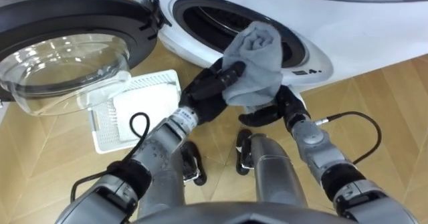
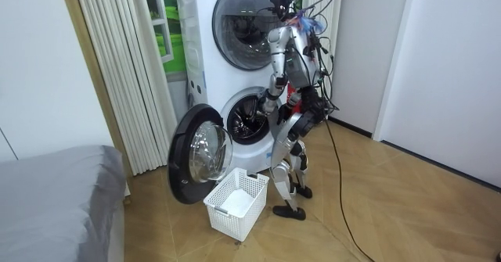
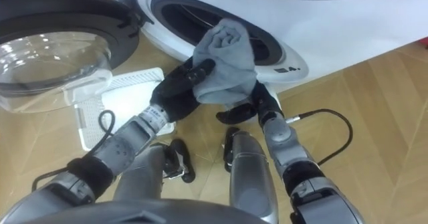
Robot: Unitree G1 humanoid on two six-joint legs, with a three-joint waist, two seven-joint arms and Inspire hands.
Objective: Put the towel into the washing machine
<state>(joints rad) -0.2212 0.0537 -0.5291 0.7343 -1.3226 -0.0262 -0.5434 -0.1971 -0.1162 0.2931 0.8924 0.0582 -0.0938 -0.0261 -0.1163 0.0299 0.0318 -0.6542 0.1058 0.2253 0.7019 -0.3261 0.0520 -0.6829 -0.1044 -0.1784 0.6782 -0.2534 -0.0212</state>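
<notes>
Left eye view: clutches a bunched grey towel [image 1: 254, 60] in the left hand [image 1: 210, 90], fingers curled round its left side, just before the washing machine [image 1: 348, 30] opening, not inside the drum; props it from below with the right hand [image 1: 271, 112], fingers under the cloth, closure impossible to tell. Room view: stands close before the machine, to the room view's right of the open door [image 2: 200, 152] and white basket [image 2: 235, 203]. Right eye view: shows the towel above both hands.

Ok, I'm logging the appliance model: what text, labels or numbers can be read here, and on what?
Nothing can be quoted.
Small dark marks on the washing machine front, beside the drum opening: too small to read.
Towel, white basket, open door: no print visible.
</notes>
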